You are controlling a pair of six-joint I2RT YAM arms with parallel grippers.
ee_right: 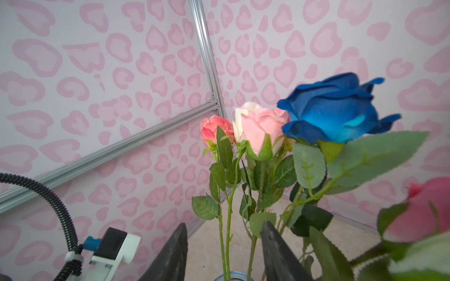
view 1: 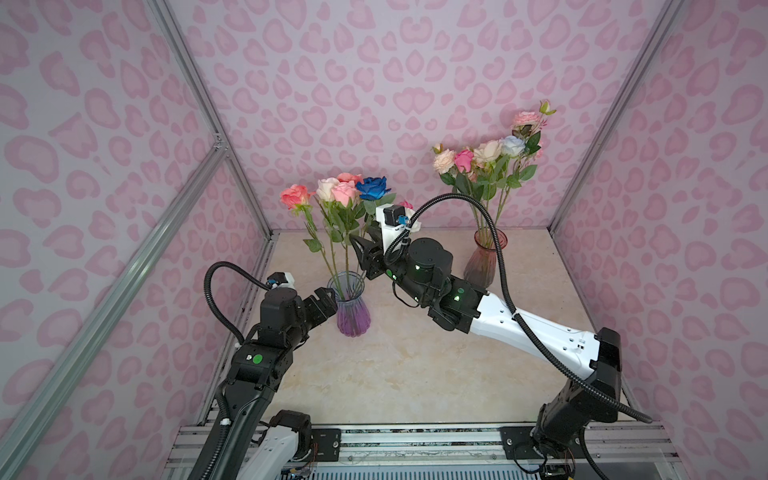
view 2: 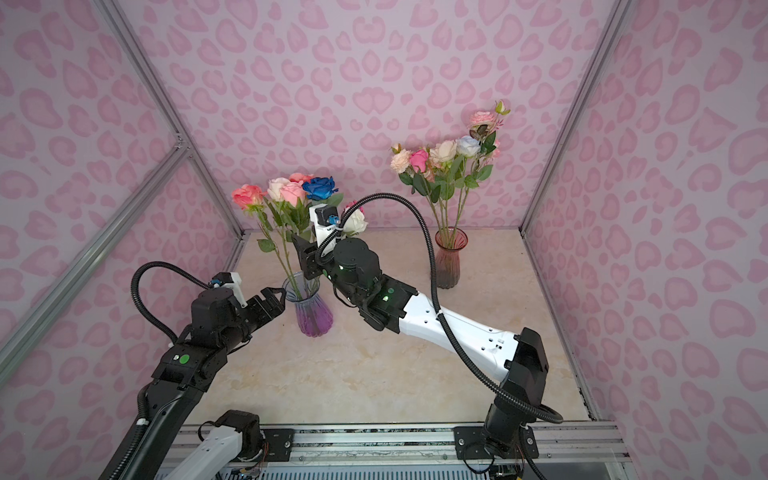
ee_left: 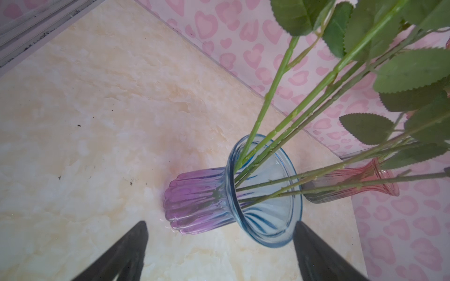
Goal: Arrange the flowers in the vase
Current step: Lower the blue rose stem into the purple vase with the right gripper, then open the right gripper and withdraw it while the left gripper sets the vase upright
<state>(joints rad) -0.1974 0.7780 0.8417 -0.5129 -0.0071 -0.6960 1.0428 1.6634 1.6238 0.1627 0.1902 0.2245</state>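
Hovering just above the purple vase (view 1: 352, 307) with my right gripper (ee_right: 224, 225) released around the stems (ee_right: 227, 243) of the flowers (view 1: 345, 191), I should back out straight so no leaf snags.

No legible text, no labels or brands, no numbers or signs

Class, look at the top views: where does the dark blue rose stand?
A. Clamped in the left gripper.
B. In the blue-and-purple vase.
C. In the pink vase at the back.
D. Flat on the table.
B: the dark blue rose rises above the blue-and-purple vase, its stem heading down toward that vase's mouth.
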